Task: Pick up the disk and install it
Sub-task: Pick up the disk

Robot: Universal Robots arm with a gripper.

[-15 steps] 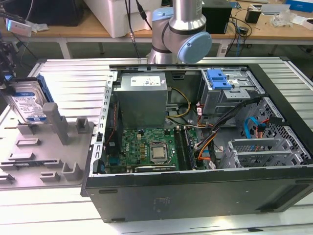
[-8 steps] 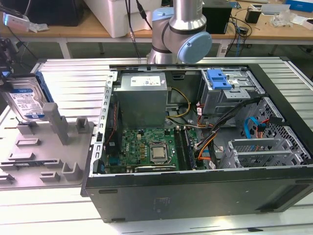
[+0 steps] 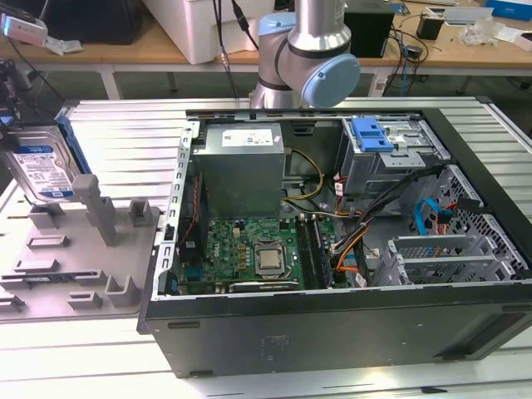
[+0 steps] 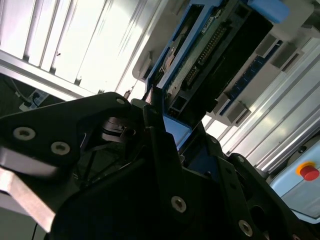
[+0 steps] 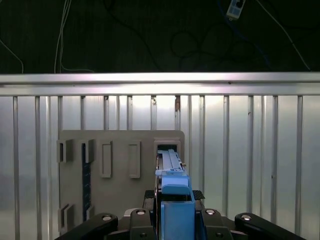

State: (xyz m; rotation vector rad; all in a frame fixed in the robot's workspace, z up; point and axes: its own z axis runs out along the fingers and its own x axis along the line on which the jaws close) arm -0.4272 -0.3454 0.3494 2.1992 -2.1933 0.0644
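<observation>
The disk (image 3: 37, 162) stands on edge at the exterior view's far left, a silver drive with a white-and-blue label and a blue frame. Its lower edge is at the grey holder block (image 3: 83, 249); I cannot tell whether it still rests in the slot. My gripper (image 3: 12, 116) comes in from the left edge at the disk's top. In the first wrist view my gripper (image 5: 175, 212) is shut on the blue frame of the disk (image 5: 171, 167), seen edge-on over the holder block (image 5: 120, 150). The second wrist view shows the disk's circuit-board side (image 4: 210, 55) beyond the black fingers (image 4: 155, 117).
An open computer case (image 3: 249, 328) lies to the right of the holder, with motherboard (image 3: 249, 253), power supply (image 3: 241, 166) and a drive cage carrying a blue tab (image 3: 371, 133). The arm's base (image 3: 299, 50) stands behind the case. The ribbed metal table (image 5: 250, 150) surrounds everything.
</observation>
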